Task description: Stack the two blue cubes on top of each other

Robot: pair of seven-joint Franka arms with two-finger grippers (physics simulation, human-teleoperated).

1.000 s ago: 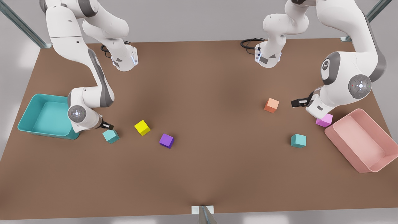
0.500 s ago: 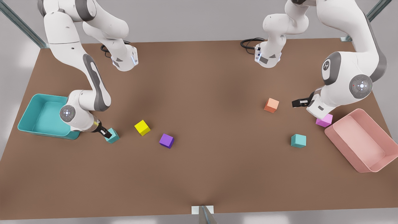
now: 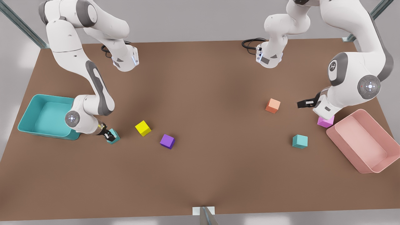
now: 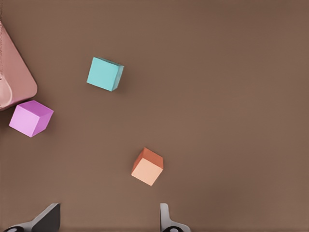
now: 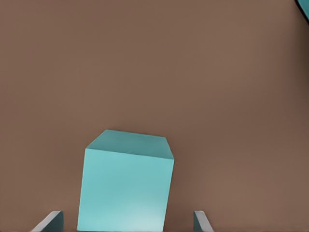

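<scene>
One blue cube (image 3: 115, 135) (image 5: 126, 183) lies on the table next to the teal bin at the front view's left. My right gripper (image 3: 110, 136) (image 5: 126, 223) is just above it, open, the cube not yet between the fingers. The other blue cube (image 3: 300, 141) (image 4: 105, 74) rests on the table at the front view's right. My left gripper (image 3: 301, 103) (image 4: 106, 223) hovers open and holds nothing, above the table between the orange cube and the pink cube, well behind that blue cube.
A teal bin (image 3: 31, 107) sits close beside my right arm. A yellow cube (image 3: 142, 128) and a purple cube (image 3: 167, 141) lie beside the first blue cube. An orange cube (image 3: 273, 105), a pink cube (image 3: 326, 121) and a pink bin (image 3: 379, 165) are at the front view's right.
My right gripper has dropped from just behind the blue cube to just above it. My left arm has shifted slightly toward the front view's right. The cubes have stayed put.
</scene>
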